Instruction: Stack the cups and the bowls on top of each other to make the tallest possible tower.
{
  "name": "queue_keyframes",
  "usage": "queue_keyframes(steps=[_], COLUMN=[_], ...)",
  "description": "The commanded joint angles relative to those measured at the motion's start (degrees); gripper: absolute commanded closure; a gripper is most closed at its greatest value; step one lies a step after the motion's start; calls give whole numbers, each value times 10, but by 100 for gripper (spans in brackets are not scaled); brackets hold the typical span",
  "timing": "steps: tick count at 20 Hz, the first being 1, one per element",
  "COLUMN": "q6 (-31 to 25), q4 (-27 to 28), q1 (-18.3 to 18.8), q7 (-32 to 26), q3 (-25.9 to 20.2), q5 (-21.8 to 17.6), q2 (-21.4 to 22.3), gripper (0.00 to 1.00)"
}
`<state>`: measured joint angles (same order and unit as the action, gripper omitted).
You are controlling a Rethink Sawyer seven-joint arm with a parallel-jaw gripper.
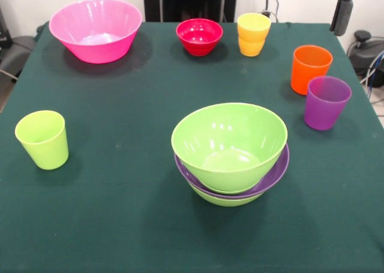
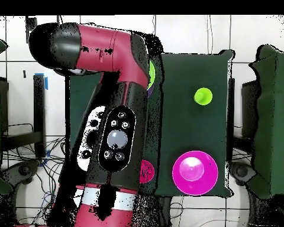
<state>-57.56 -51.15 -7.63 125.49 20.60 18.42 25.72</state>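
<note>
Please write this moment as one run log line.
stack: green bowl in purple bowl on green | pink bowl: apart | cups: loose | arm: over table | hand: barely seen

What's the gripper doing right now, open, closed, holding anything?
Gripper: not fully visible in either view. The overhead view shows only the arm stretched over the table; the front view shows just one finger at the top right.

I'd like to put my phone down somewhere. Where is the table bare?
Free: the front strip below the bowl stack, and the middle between the green cup, pink bowl and stack. Crowded: the side with the orange cup and purple cup.
</note>
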Motion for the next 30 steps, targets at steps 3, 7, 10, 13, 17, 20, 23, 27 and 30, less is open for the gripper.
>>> queue_keyframes(steps=[3, 7, 10, 13, 17, 20, 23, 27, 30], q6=[20, 24, 30, 34, 35, 42, 57, 64, 60], q4=[-72, -73, -76, -78, -78, -79, -89, -112, -125], q1=[12, 17, 19, 21, 25, 28, 39, 51, 57], q7=[48, 41, 39, 35, 30, 24, 5, -13, -19], q3=[-48, -52, -55, -58, -61, -62, -67, -66, -62], q5=[-16, -15, -13, -13, -12, -14, -20, -28, -32], q2=[-10, -12, -12, -13, -15, -17, -16, -2, 10], gripper=[0, 0, 0, 0, 0, 0, 0, 0, 0])
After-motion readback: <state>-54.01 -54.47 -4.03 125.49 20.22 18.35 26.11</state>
